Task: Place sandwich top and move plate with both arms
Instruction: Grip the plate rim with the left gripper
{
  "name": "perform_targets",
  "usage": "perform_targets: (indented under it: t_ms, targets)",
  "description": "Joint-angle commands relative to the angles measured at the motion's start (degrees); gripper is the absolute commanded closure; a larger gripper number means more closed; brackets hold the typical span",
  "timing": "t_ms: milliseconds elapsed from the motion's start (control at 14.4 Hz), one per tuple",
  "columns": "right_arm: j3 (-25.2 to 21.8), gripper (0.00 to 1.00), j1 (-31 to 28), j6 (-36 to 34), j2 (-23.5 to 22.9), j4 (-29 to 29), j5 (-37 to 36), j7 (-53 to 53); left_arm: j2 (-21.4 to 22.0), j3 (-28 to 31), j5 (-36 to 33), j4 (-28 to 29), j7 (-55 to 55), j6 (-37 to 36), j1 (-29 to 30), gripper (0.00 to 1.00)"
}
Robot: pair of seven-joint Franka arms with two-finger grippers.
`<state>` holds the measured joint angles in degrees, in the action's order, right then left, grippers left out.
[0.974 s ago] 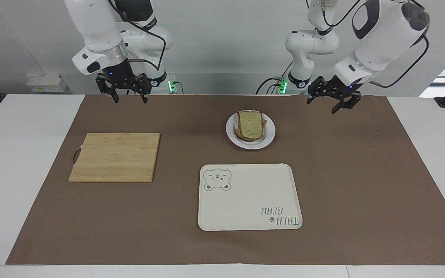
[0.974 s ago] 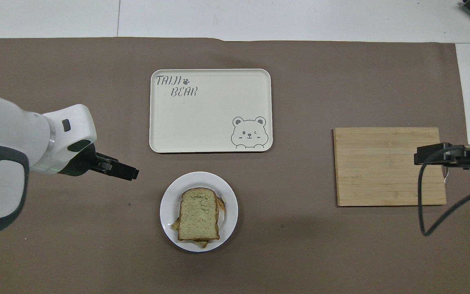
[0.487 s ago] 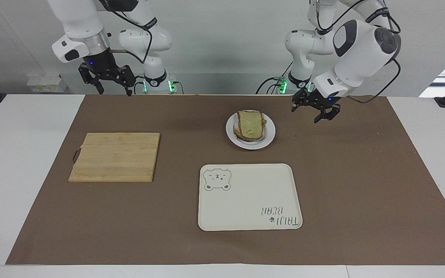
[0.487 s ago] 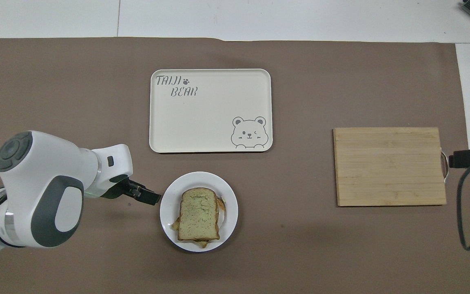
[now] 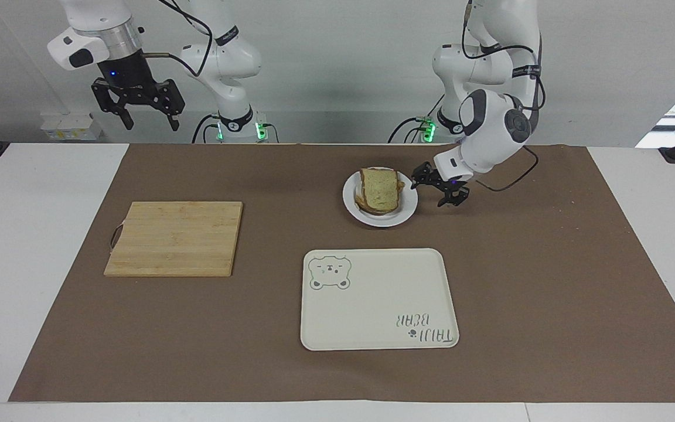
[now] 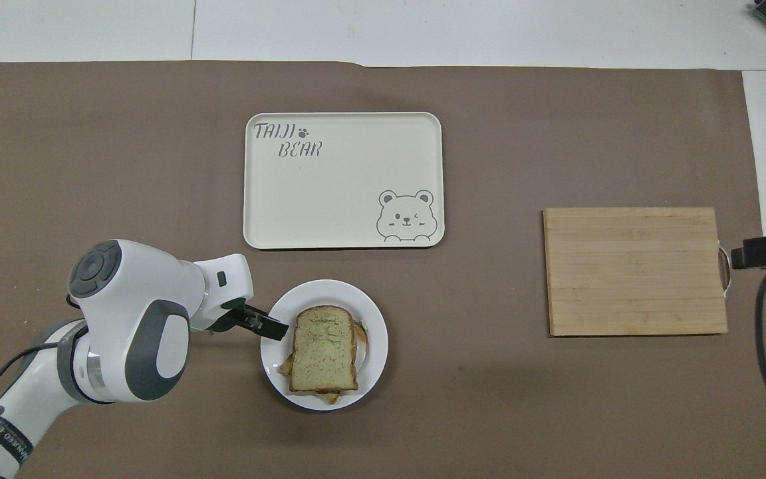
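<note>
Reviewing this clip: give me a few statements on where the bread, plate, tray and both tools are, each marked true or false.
1. The pale green-flecked bread slice tops the stack on the small round white plate. True.
2. The plate sits on the rectangular cream bear tray. False: it rests on the brown mat, nearer the robots than the tray.
3. The left tool is low beside the plate's rim. True.
4. The right tool grips the wooden cutting board. False: it hangs high with open fingers, holding nothing.
</note>
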<state>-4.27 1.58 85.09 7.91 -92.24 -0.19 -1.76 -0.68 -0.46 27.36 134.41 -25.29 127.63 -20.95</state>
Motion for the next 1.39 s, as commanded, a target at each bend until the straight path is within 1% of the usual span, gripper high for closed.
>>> perform_targets:
  t_ms: [0,70,139,209,278,348,487,626,696,905,1044,1113,1183,1253,1322]
  targets:
    - [0.23,0.0,-0.71,-0.81,-2.64,3.73,-1.38,1.14,0.06,0.9,1.2,2.17,-0.91,2.62,-1.38,0.04]
    - [0.32,0.0,-0.71,0.07,-2.12,2.51,-1.48,1.06,0.15,0.9,1.2,2.69,-0.91,2.71,-1.38,0.14]
    - [0.32,0.0,-0.71,0.42,-1.59,1.8,-1.48,0.71,0.15,0.9,1.2,2.96,-0.91,2.71,-1.38,0.29]
    - [0.32,0.0,-0.53,0.6,-1.32,1.36,-1.48,0.62,0.15,0.9,1.2,3.14,-0.91,2.71,-1.47,0.41]
    - [0.32,0.0,-0.53,0.6,-1.32,1.27,-1.48,0.62,0.32,0.9,1.2,3.31,-0.82,2.71,-1.81,0.57]
    - [0.32,0.0,-0.53,0.52,-1.32,1.27,-1.48,0.88,0.5,0.9,1.29,3.75,-0.82,2.71,-1.99,0.68]
    - [0.49,0.0,-0.27,0.6,-1.32,1.27,-1.48,0.97,0.76,0.9,1.72,4.36,-0.82,2.71,-2.08,0.75]
    - [0.67,0.0,-0.18,0.69,-1.32,1.36,-1.48,1.05,0.94,0.9,3.04,4.98,-0.82,2.27,-2.08,0.95]
    - [0.67,0.0,-0.26,0.86,-1.58,1.7,-1.74,1.32,0.94,0.9,3.22,4.9,-0.82,2.01,-2.08,1.0]
    - [0.32,0.0,-0.88,0.52,-1.94,2.06,-1.74,5.17,1.03,0.99,4.54,4.9,-0.82,1.31,-2.08,1.0]
    - [0.05,0.0,-1.06,0.34,-2.11,2.58,-1.83,6.59,0.94,1.17,4.54,4.38,-0.99,-1.4,-1.3,1.0]
    - [-0.82,0.0,0.07,0.25,-1.94,2.5,-1.83,6.68,0.77,1.17,4.71,3.41,-0.99,-3.33,-0.25,1.0]
    - [-2.74,0.0,2.78,0.43,-1.94,2.41,-2.09,6.59,0.16,1.17,4.98,2.01,-0.99,-5.53,1.33,1.0]
    - [-6.24,0.0,5.86,0.95,-1.94,2.32,-2.36,6.51,-0.11,1.17,6.2,1.04,-1.17,-7.55,2.39,1.0]
    - [-7.58,0.0,5.97,1.22,-1.94,2.32,-2.01,6.59,-0.81,1.25,8.56,-0.19,-2.91,-8.88,3.18,1.0]
